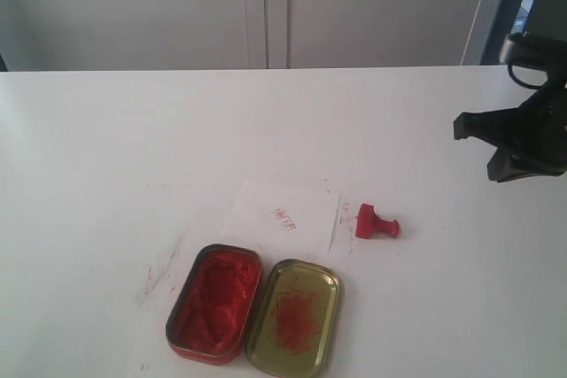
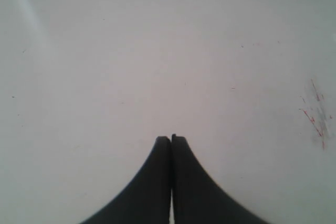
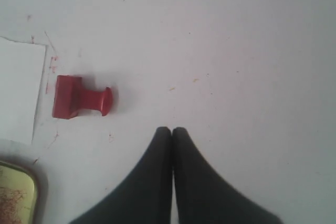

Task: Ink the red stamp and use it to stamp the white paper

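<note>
As the stamp lies tipped beside the paper and both arms' jaws are pressed together, reaching unopened could roll it away.

There are no words or numbers I can read here. The white paper has a small red stamped mark on it. The mark looks like a short row of little lines, maybe letters, but it is too small and faint to tell what it says.
</note>
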Robot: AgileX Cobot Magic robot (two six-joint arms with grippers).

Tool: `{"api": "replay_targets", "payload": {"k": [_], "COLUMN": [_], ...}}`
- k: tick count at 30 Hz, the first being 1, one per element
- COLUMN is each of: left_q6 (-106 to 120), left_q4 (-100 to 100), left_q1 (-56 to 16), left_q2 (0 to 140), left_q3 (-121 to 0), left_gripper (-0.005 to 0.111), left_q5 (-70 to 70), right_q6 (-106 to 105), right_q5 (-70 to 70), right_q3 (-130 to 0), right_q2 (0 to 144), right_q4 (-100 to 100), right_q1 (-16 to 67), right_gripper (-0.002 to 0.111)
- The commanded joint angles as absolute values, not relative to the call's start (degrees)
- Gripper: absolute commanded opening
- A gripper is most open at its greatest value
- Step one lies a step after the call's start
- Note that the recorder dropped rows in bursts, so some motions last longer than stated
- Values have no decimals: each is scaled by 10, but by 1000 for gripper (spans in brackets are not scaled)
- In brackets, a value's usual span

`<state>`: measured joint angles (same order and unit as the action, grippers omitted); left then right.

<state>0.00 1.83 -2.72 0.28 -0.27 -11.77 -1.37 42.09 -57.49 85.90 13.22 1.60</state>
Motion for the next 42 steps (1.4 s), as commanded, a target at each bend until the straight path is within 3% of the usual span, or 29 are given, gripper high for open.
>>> {"api": "replay_targets", "payload": {"k": [1,27,42], "left_q6": [0,0,0], "left_q4": [19,19,19], "left_q1": [-33,-33,-33], "left_q2": [0,0,0], "left_q3": [0,0,0], "left_gripper": [0,0,0], "left_q5": [-116,-116,-116], "right_q6": [4,4,4], "right_q5": [436,270,271], "right_q3": [-561,-376,-325], "right_q2": [810,404,252], "right_q4": [124,54,27], "right_q1": [10,10,10], "right_gripper": [0,0,0]}}
